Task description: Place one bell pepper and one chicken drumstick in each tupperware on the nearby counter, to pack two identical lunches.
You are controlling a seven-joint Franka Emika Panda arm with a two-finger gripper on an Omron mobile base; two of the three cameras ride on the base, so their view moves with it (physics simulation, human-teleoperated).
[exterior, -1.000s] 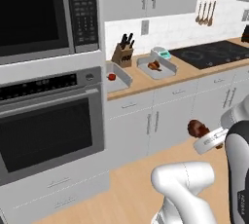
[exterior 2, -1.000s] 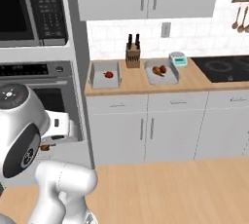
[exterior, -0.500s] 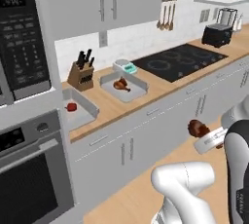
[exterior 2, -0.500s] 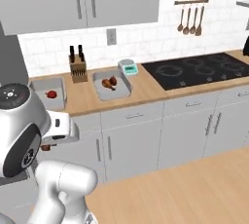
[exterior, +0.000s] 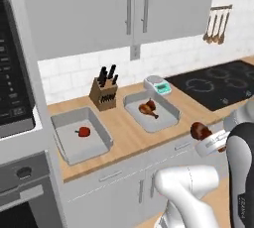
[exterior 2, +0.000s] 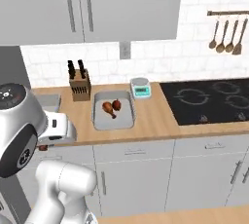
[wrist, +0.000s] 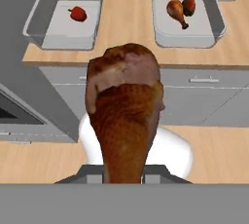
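A light wood bench runs under white cabinets, with a knife block toward its back as landmark. Left of the block and nearer the front sits a grey tupperware holding one red bell pepper. Right of the block, a second tupperware holds a drumstick and a pepper. The claw, well in front of the bench, is closed on a chicken drumstick.

Likely risk: releasing into the right container would double up there and leave the left lunch incomplete.

The hand view separates the right container's pepper from its drumstick; the left base view blurs them together.
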